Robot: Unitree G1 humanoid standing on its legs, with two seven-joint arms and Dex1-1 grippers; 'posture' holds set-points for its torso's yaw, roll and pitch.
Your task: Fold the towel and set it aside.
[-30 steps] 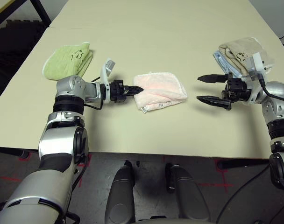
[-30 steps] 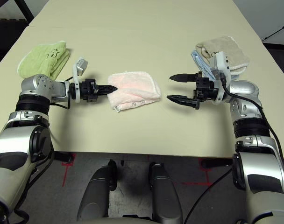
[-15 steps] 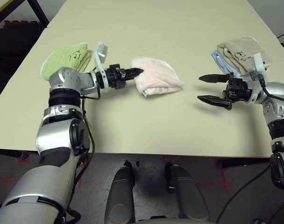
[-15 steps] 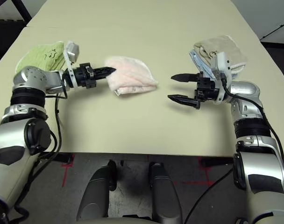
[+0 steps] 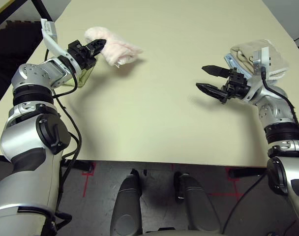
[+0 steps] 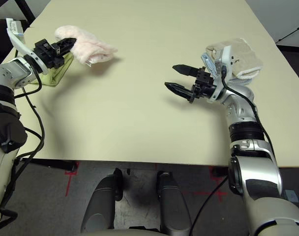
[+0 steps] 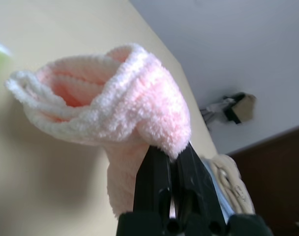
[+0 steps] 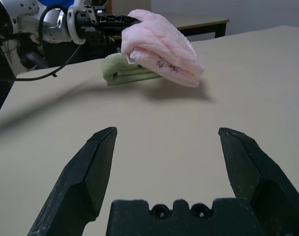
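The towel is a folded pale pink bundle at the far left of the table. My left gripper is shut on its left end and holds it up off the table, right beside the green towel. In the left wrist view the black fingers pinch the towel at a folded corner. My right gripper hovers over the right half of the table, open and holding nothing. It points toward the towel, well away from it.
A light green folded towel lies at the far left edge, partly hidden behind my left wrist. Beige and blue folded towels are stacked at the far right behind my right wrist. The table is bare between the arms.
My left gripper has carried the towel from the table's middle up and to the far left, next to the green towel. My right gripper has shifted a little inward, still open.
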